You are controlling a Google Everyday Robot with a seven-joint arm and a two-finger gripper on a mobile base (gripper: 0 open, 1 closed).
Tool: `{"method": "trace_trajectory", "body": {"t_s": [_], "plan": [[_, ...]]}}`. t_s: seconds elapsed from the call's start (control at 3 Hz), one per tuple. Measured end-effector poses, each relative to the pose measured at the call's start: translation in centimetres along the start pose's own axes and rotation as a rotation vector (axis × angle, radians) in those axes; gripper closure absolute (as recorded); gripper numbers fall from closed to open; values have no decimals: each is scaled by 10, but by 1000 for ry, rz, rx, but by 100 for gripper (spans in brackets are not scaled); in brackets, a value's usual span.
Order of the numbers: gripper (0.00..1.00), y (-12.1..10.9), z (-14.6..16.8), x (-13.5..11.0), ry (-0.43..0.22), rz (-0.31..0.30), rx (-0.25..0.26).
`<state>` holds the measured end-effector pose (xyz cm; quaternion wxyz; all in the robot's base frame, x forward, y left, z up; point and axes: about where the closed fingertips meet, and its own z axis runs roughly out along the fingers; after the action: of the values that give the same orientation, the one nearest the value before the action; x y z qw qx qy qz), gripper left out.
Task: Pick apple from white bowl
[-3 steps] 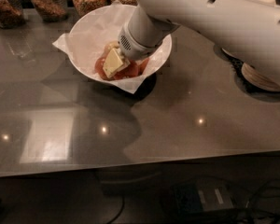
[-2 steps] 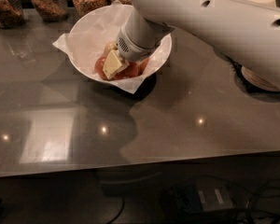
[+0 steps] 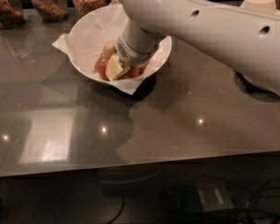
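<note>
So not much has moved in the last second, and that's kind of the story. The apple (image 3: 101,64), the red-orange one as far as I can make out, sits low in the white bowl (image 3: 84,27) on the side toward the near edge of the bench (image 3: 154,134). A paler apple (image 3: 109,47) lies just behind it and another red apple (image 3: 138,71) is on the other side.

The gripper (image 3: 115,68) was already down among the fruit a second ago. Since then it has only sunk a touch deeper and slid slightly toward the bowl's near rim, so it's now right against the apple. Can't tell whether it's wide, narrow or actually clamped on anything, because the wrist and the fruit hide that part.

The bowl itself hasn't budged. It sits toward the far edge of the bench, left of the middle, with its paper liner (image 3: 60,43) poking out and the jars (image 3: 47,3) lined up along the far edge near the left corner.

My read: it's settling into the grasp and nothing has lifted yet, so the pick isn't done.
</note>
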<state>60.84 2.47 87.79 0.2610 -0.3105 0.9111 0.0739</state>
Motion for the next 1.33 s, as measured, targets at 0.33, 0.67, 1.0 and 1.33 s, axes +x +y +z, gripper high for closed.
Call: {"method": "trace_trajectory", "body": {"t_s": [0.33, 0.67, 1.0, 1.33], "plan": [[47, -4, 4, 4, 11, -2, 19], [66, -4, 4, 4, 11, -2, 19], [89, -5, -3, 2, -8, -39, 28], [100, -7, -18, -4, -45, -84, 41]]}}
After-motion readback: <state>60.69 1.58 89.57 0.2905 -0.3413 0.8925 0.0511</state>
